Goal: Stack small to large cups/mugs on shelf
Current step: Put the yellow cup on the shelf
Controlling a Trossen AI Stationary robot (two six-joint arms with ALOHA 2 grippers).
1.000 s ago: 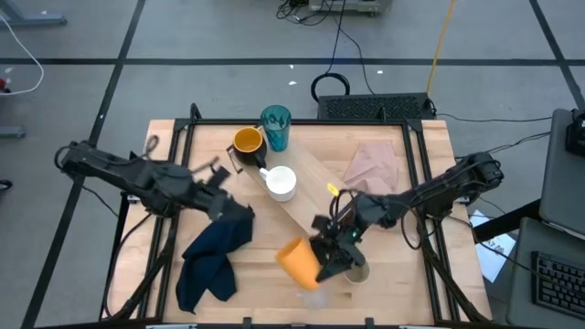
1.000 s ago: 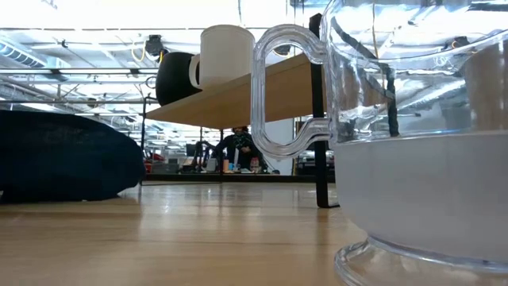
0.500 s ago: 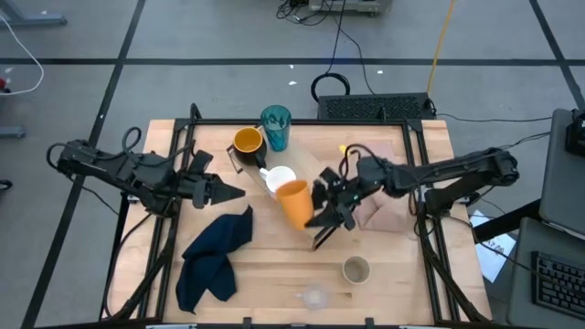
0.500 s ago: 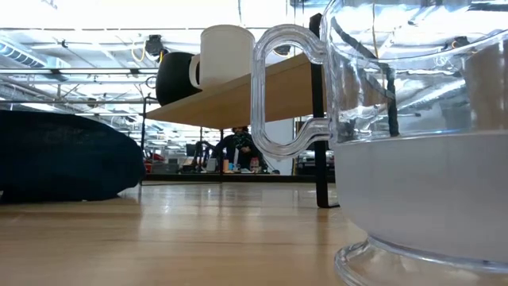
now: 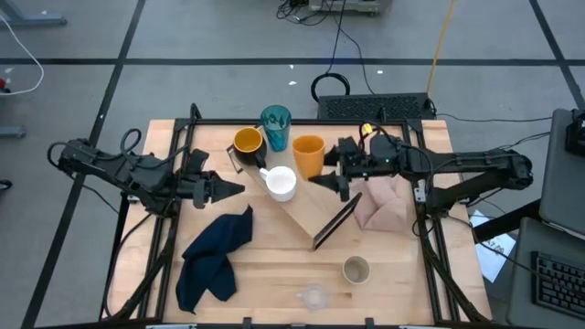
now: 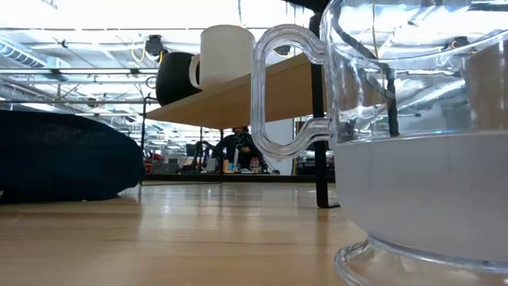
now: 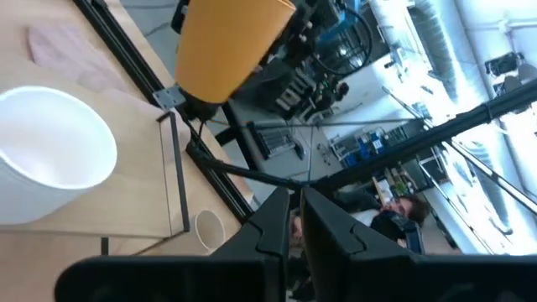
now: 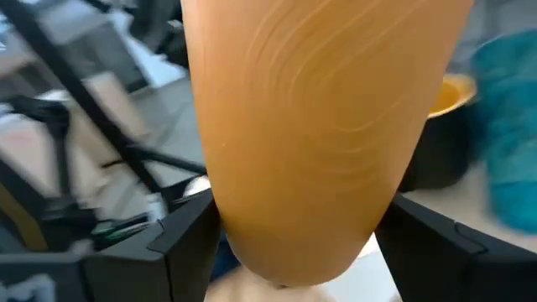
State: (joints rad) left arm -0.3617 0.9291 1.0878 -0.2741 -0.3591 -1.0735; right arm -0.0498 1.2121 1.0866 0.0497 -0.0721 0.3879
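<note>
My right gripper (image 5: 336,164) pinches the orange cup (image 5: 308,155) upright over the shelf (image 5: 315,196), just beside the teal tumbler (image 5: 275,127); my left gripper (image 5: 239,189), pressed together, waits apart.

The orange cup (image 8: 319,134) looks like matt plastic with faint curved ridges over its side. The table (image 6: 159,238) is pale wood with a soft sheen, and the shelf (image 5: 311,196) is smooth light wood with dark metal end supports. The clear mug (image 6: 397,119) is glossy and transparent. The white mug (image 7: 50,168) looks smooth and slightly shiny. The teal tumbler (image 5: 275,126) is translucent. The dark blue cloth (image 5: 215,256) and the pinkish cloth (image 5: 379,201) lie soft and crumpled.
</note>
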